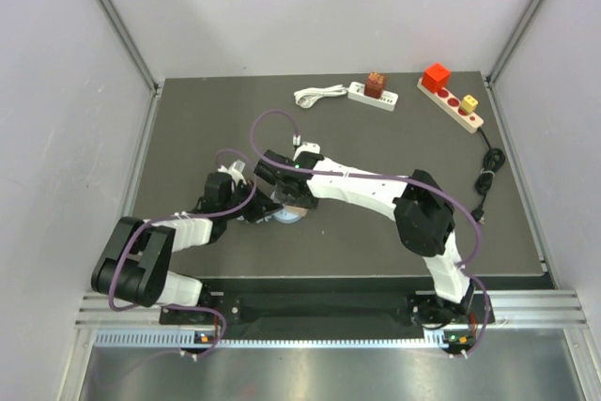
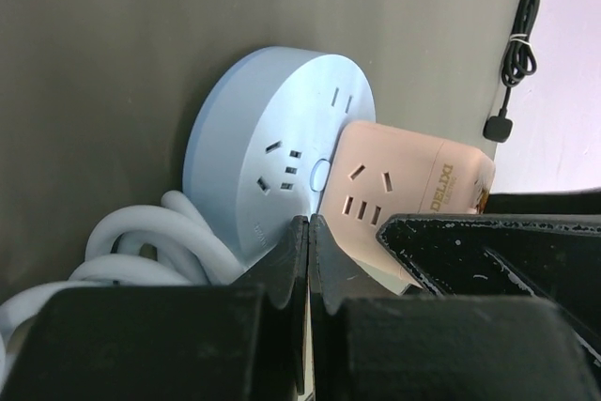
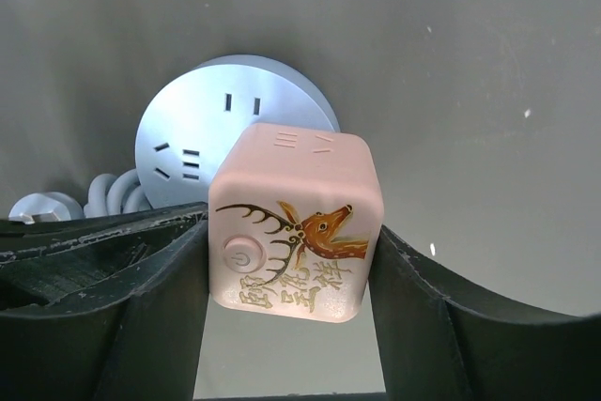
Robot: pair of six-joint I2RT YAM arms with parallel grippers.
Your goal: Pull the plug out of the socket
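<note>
Pink, hard and likely slick, the cube plug (image 3: 296, 223) on the blue socket (image 3: 188, 124) is clamped flat-sided between the right fingers (image 3: 141, 312); left fingers (image 2: 282, 284) pressed together.

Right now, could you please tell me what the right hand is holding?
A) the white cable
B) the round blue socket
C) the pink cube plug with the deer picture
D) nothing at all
C: in the right wrist view, the right hand is pressed against both sides of the pink cube plug, with the round blue socket behind it.
</note>
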